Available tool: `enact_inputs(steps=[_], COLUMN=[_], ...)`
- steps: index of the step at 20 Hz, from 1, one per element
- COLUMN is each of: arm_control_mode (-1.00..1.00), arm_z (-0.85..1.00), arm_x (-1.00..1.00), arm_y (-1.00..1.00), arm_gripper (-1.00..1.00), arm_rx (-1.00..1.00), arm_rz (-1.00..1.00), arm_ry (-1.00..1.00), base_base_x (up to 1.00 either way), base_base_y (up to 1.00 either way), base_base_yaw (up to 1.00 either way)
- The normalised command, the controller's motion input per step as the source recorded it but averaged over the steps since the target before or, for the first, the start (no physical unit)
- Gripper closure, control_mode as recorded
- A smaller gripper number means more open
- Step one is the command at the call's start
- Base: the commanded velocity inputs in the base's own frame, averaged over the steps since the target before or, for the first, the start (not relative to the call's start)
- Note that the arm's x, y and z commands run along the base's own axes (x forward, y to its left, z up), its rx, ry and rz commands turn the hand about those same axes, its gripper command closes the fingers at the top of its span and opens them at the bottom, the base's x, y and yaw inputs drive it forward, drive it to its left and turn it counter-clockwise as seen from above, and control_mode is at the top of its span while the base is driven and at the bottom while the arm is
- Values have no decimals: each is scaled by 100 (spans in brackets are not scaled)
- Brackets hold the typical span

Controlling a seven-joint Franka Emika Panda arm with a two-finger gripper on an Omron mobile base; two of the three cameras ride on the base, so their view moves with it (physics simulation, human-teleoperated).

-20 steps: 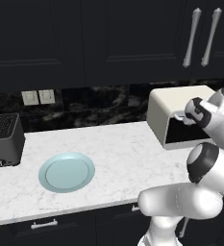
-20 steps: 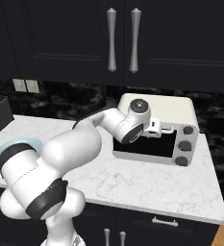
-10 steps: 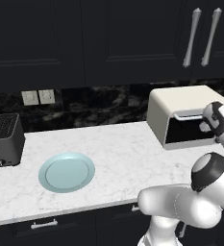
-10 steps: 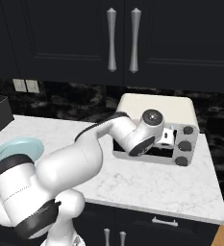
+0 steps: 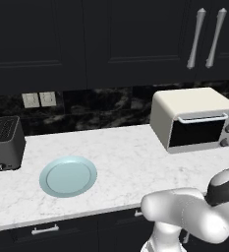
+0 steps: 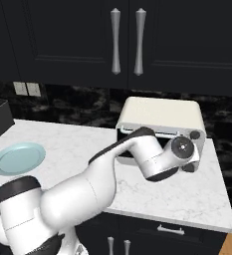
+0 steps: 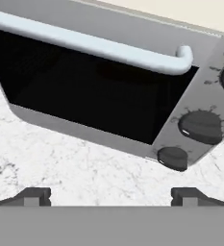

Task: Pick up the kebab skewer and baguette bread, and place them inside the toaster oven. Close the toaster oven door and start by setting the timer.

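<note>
Cream toaster oven (image 5: 194,118) sat at countertop (image 5: 121,162) back right corner, toaster oven door (image 7: 89,86) shut. We saw gripper (image 7: 111,194) spread wide, empty, swung rightward toward knobs (image 7: 200,126) since earlier frame.

Glossy white rounded arm (image 6: 87,189) segments with black joint bands, grey round wrist cap, small dark claw (image 7: 111,194) tips.

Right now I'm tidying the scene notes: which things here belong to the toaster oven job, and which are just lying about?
Part of the job:
- toaster oven
- toaster oven door, closed
- grey knobs at its right
- gripper, jaws open, empty

Just lying about:
- light-blue plate
- dark slot toaster
- wall outlets
- cabinet handles
</note>
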Motion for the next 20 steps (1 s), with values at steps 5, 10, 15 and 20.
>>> enact_inputs(steps=[5,10,15,20], arm_control_mode=[-100,-100,-100,-100], arm_z=[2,0,0,-3], arm_x=[-14,-7,12,17], arm_y=[-40,-41,-2,5], arm_gripper=[-100,-100,-100,-100], arm_rx=[-23,-20,-22,-24], arm_rz=[52,39,29,18], arm_ry=[-35,-25,-36,-30], base_base_x=[0,0,0,0], base_base_y=[0,0,0,0], base_base_yaw=[0,0,0,0])
